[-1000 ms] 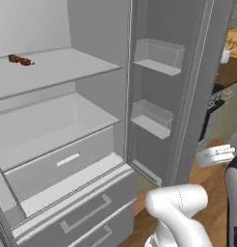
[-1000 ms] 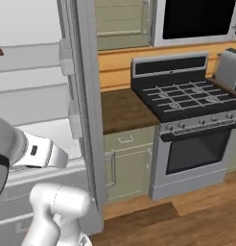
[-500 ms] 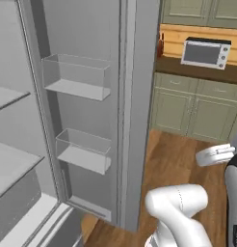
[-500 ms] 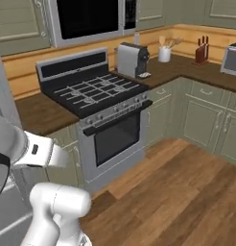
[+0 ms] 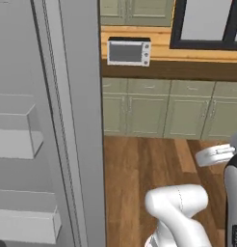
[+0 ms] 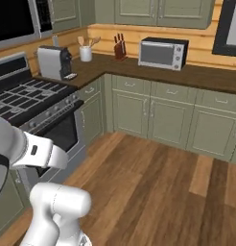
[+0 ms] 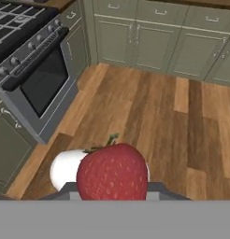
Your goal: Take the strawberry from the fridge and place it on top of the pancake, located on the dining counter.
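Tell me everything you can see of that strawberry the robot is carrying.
The strawberry looms large and close at the bottom of the hand view, a plump, rounded red berry dotted with tiny seed pits, with thin green stem bits sticking up from its top. It looks whole and unbruised. It sits up off the wooden floor, in the gripper's hold; its lower edge is cut off from view, so the contact itself isn't visible.

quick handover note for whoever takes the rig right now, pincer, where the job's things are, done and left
Pincer: shut on the strawberry, which fills the lower middle of the hand view, above wood floor.
Fridge: door open at the left of the left base view, its door shelves in sight.
Base faces the wall cabinets, toaster oven and stove.
Done: strawberry is out of the fridge and in hand.
Left: find the dining counter and set the strawberry on the pancake.
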